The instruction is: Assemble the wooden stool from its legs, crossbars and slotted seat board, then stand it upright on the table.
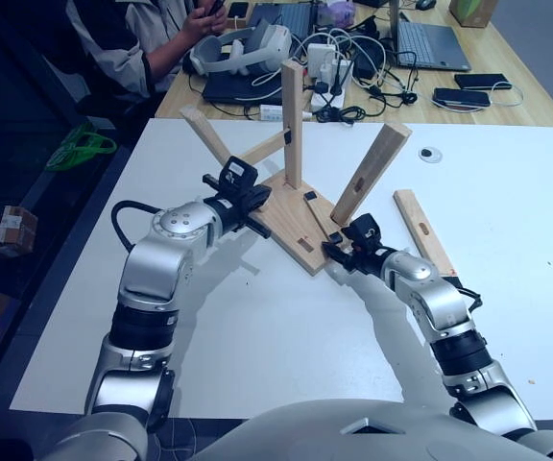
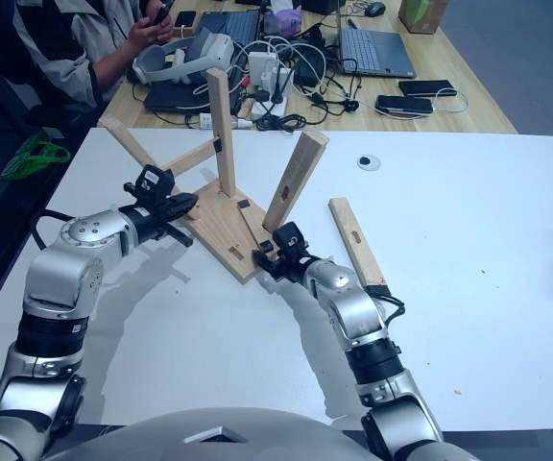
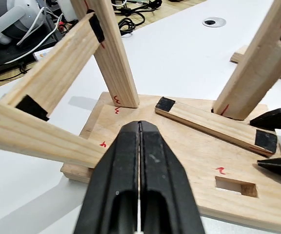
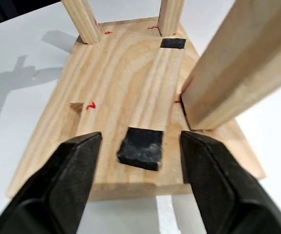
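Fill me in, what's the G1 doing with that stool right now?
Mid-assembly. The seat board lies flat on the table with three legs standing in it; one slot is empty and a fourth leg lies beside it. The left gripper, shut, is at the board's left edge; the right gripper is open over the near end.

1. The white table (image 1: 507, 317) carries the parts.
2. The slotted seat board (image 1: 291, 230) lies flat between the jaws of the left gripper (image 3: 139, 124) and the right gripper (image 4: 140, 141).
3. A loose wooden leg (image 1: 423, 230) lies flat near the right jaws, on their outer side.
4. A round grommet (image 1: 431, 154) sits well beyond them.
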Controlling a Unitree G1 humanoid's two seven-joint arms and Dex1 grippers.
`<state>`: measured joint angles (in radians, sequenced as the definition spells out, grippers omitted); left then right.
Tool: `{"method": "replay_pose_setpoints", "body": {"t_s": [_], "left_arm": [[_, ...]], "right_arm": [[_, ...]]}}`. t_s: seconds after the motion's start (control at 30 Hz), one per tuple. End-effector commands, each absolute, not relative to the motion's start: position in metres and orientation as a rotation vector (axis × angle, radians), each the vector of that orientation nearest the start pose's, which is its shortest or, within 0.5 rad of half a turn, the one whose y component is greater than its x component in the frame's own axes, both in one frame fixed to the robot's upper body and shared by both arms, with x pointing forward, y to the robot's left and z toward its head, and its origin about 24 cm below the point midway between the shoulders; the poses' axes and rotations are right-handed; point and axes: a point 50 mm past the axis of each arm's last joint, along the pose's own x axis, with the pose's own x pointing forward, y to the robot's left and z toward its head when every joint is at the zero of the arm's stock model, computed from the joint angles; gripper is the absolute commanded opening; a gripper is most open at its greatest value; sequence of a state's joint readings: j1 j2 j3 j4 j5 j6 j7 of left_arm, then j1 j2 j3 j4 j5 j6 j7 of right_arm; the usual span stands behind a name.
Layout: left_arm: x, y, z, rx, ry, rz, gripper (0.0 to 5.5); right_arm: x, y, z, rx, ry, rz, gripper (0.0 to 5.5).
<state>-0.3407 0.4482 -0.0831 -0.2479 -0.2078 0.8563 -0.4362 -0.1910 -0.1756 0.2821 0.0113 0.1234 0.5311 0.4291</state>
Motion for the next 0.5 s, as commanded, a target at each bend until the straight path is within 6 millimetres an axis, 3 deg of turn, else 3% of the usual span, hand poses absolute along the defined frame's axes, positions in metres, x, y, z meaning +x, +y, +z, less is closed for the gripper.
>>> {"method": "replay_pose_setpoints", "body": {"t_s": [0.03,0.27,0.4,0.5], "left_arm": [[0.291,0.164,0.113,0.227,0.369,-0.498,0.00],[0.294,0.160,0.112,0.228,0.360,-0.500,0.00],[0.295,0.160,0.112,0.249,0.356,-0.494,0.00],[0.297,0.162,0.115,0.349,0.312,-0.487,0.00]], "right_arm": [[0.266,-0.095,0.033,-0.128,0.403,0.706,2.33],[0.272,-0.092,0.036,-0.113,0.386,0.716,1.26],[0.272,-0.093,0.038,-0.105,0.387,0.745,1.26],[0.276,-0.106,0.050,0.041,0.416,0.762,1.26]]}}
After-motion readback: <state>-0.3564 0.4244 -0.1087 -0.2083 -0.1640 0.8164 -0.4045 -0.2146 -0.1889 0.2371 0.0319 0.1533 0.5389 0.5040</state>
